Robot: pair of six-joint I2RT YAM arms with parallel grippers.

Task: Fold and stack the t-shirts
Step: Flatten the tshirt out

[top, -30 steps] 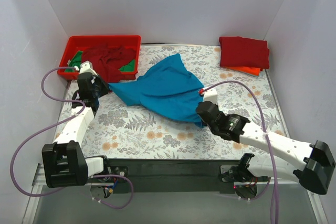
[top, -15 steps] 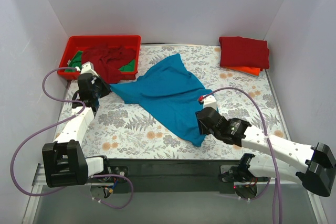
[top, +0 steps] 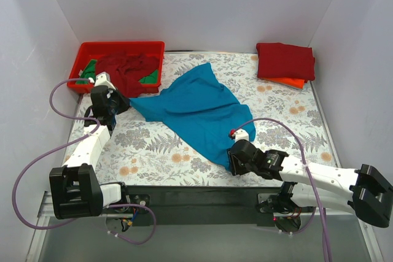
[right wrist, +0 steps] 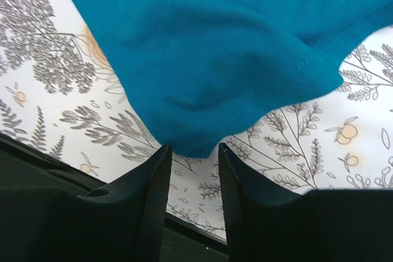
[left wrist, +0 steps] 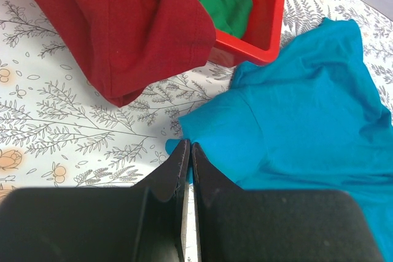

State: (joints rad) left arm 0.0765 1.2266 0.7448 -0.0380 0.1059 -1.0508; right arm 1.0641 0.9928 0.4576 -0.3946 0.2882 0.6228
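One red shirt (top: 285, 59) was folded, but the blue shirt (top: 196, 108) lay unfolded, left jaws shut, maybe pinching it, right jaws half open.

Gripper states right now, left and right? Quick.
Left gripper: shut, pinching the edge of the teal shirt.
Right gripper: open, shirt hem at its fingertips, not gripped.

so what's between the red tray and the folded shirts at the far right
Top view: mostly bare floral table cover, with just the far tip of the teal t-shirt poking in between red tray and folded shirts.
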